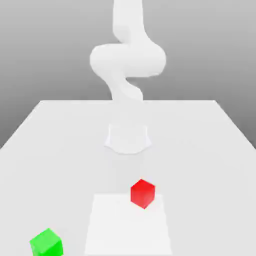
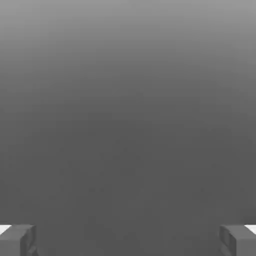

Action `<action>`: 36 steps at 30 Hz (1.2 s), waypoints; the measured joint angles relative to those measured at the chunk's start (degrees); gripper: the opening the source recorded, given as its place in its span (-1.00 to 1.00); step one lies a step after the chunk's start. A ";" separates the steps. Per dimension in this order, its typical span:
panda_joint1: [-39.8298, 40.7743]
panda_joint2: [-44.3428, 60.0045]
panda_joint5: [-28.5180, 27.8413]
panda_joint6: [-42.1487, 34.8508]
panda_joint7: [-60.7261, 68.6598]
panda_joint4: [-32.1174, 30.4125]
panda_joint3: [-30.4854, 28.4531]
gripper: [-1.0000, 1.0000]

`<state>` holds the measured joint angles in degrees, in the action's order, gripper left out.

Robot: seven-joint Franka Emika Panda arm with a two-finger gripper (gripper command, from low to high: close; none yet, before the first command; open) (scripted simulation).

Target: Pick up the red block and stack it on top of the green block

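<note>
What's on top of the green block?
Nothing sits on top of the green block; its upper face is bare. What's under it can't be seen, because the block covers that spot.

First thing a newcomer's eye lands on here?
Probably the red block, vivid against the pale sheet whose far edge it overlaps in the exterior view. Next, the bright green block, at that view's lower left, partly cut off by the frame. Then the white arm rising at the back, and in the hand view the fingers, spread wide apart.
</note>
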<state>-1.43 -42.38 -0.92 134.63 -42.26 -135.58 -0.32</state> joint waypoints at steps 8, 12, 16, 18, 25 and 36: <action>-5.21 13.40 -2.60 10.79 14.55 -14.34 -2.58 0.00; -7.83 20.44 -3.15 16.39 23.01 -21.88 -4.43 0.00; -10.99 29.49 -2.73 23.37 33.12 -29.78 -6.60 0.00; -11.89 37.42 -0.93 29.41 37.95 -31.71 -6.48 0.00; -8.98 51.70 4.88 41.25 43.64 -30.97 -1.71 -1.00; -8.94 43.15 1.04 33.82 40.85 -32.19 -2.72 -1.00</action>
<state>-10.38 0.76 0.12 168.45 -1.40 -167.77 -3.04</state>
